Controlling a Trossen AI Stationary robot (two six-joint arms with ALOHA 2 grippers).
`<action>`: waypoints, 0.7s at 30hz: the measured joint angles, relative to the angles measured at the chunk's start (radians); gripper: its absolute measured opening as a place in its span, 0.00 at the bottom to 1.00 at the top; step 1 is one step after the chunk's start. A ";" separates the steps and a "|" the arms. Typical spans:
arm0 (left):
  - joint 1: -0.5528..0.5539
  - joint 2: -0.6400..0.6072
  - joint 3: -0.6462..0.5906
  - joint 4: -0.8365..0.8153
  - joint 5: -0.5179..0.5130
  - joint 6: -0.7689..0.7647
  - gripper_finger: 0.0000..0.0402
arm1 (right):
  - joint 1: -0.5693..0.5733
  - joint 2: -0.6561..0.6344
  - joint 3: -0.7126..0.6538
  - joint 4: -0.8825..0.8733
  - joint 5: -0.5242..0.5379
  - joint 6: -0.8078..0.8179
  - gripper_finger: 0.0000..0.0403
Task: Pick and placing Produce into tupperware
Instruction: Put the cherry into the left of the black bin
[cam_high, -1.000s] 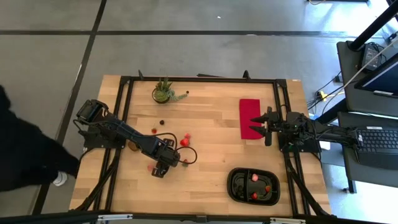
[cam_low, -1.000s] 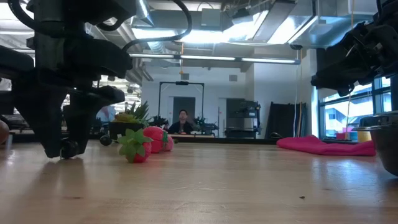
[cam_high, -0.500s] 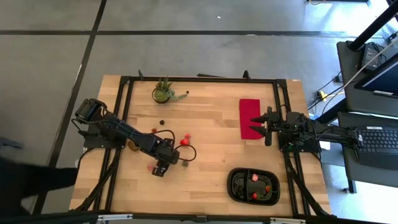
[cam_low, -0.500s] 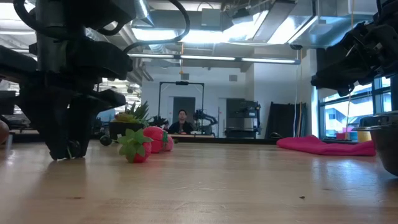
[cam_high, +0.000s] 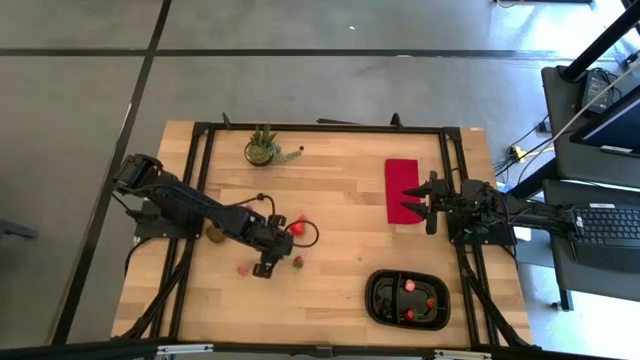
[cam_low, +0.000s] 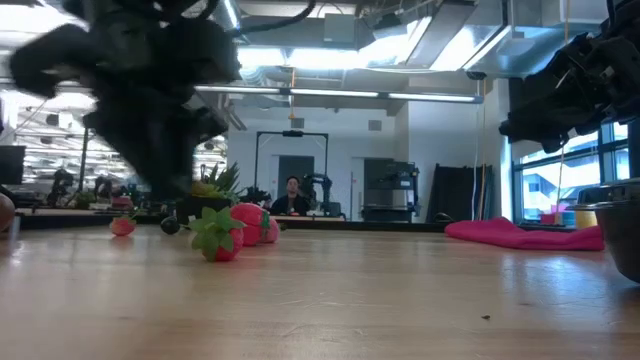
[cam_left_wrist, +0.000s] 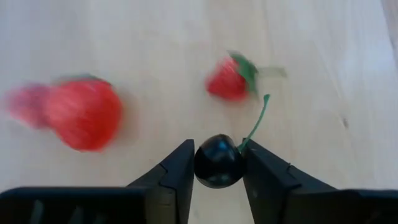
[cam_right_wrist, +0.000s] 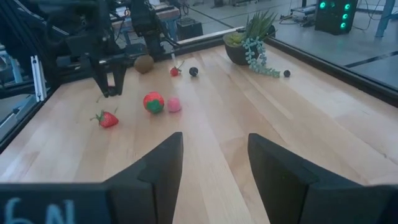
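Left pincer (cam_left_wrist: 218, 163) has just closed on a dark cherry (cam_left_wrist: 217, 162) and lifted off mid-table, so carrying comes next. Strawberries (cam_left_wrist: 230, 78) lie beyond; the tray (cam_high: 407, 298) waits near the front-right corner. Right pincer (cam_high: 412, 200) hangs open over the red cloth (cam_high: 400, 178).

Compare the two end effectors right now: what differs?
The left end effector is shut on a dark cherry with a green stem; the right end effector stands open and holds nothing. The left one reaches over mid-table among the loose fruit; the right waits by the red cloth. Both have dark fingers.
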 joint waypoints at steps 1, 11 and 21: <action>0.008 0.000 0.013 0.008 -0.015 -0.002 0.29 | 0.000 0.000 0.000 0.001 0.000 0.001 0.46; 0.091 0.005 0.111 0.384 -0.072 0.000 0.26 | 0.000 0.000 0.000 0.000 0.000 0.003 0.46; 0.098 0.206 0.235 0.690 0.044 0.104 0.27 | 0.000 0.000 0.000 -0.002 0.000 0.008 0.46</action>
